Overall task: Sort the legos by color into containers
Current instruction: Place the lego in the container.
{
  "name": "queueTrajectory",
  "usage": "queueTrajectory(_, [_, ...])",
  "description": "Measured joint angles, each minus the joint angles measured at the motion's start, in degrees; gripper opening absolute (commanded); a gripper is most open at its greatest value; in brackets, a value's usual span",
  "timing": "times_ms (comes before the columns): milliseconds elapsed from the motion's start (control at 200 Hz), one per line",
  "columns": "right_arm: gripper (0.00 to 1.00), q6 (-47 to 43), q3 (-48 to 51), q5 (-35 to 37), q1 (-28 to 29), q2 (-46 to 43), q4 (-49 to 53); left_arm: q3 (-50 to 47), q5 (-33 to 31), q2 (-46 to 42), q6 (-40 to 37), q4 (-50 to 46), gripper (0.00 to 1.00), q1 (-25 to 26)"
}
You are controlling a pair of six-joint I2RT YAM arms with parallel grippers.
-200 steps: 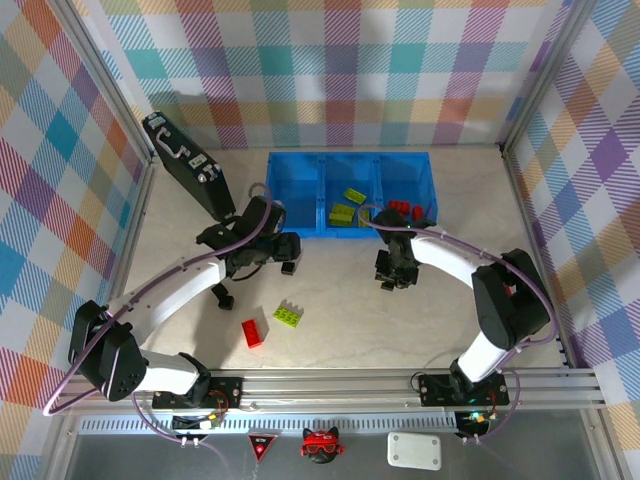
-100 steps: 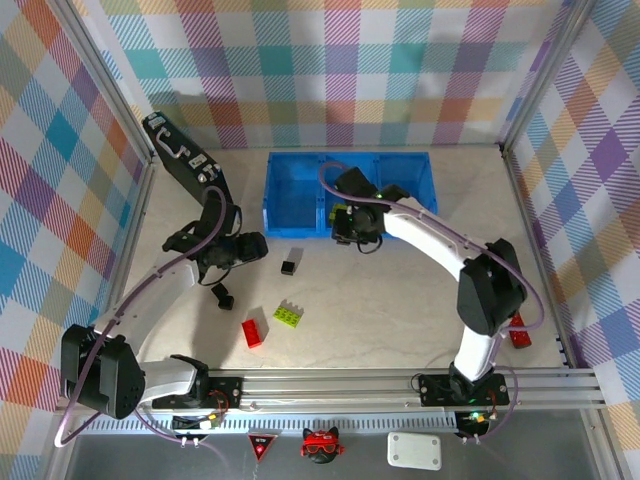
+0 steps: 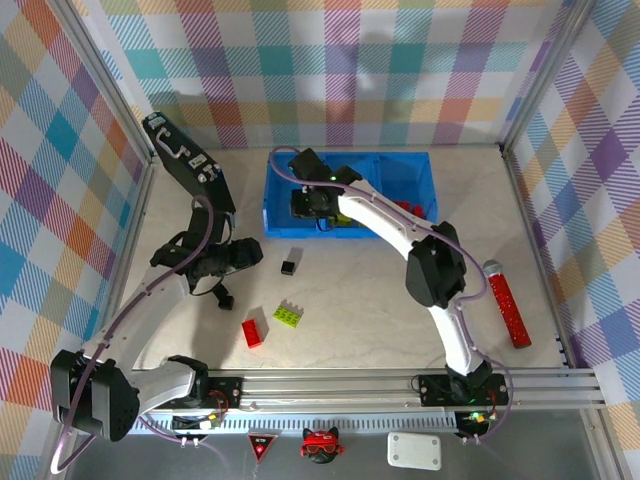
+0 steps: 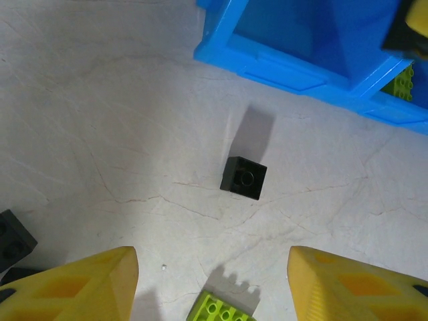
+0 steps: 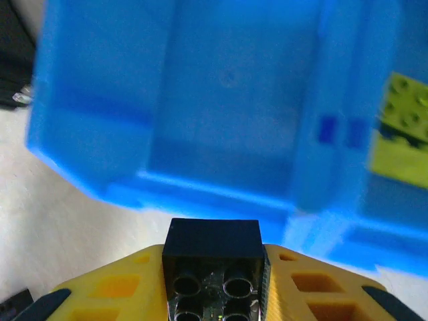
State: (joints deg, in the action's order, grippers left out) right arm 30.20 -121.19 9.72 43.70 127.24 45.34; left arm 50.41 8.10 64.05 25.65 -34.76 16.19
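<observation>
**Black brick poised at the lip of the tray's left compartment**

The right gripper (image 5: 214,274) is clamped on a small black studded plastic brick (image 5: 214,249). It holds the brick above the near wall of the bright blue three-compartment plastic tray (image 3: 283,172), next to the compartment holding lime green plastic bricks (image 5: 401,124). Let go from here, I reckon the brick could clip the wall and tumble back onto the pale table (image 4: 100,134), or skip in among the greens. The left gripper (image 4: 210,267) hangs with its jaws apart and empty above another small black cube (image 4: 244,177) lying loose just outside the tray.
</observation>
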Motion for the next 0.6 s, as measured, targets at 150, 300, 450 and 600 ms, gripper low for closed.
queueTrajectory(150, [0.36, -2.7, -9.7, 2.5, 0.8, 7.6, 1.2, -0.9, 0.0, -1.1, 0.0, -0.3, 0.61, 0.0])
queueTrajectory(300, [0.35, -4.6, -14.6, 4.3, 1.0, 13.7, 1.9, -1.6, 0.0, -1.5, 0.0, -0.5, 0.61, 0.0])
queueTrajectory(450, [0.36, -5.7, -15.2, 4.7, 1.0, 16.9, 2.4, -2.1, 0.0, -1.7, 0.0, -0.7, 0.61, 0.0])
queueTrajectory(600, [0.41, -5.9, -15.2, 4.6, 1.1, 18.3, 2.8, -2.5, 0.0, -1.7, 0.0, -0.7, 0.61, 0.0])
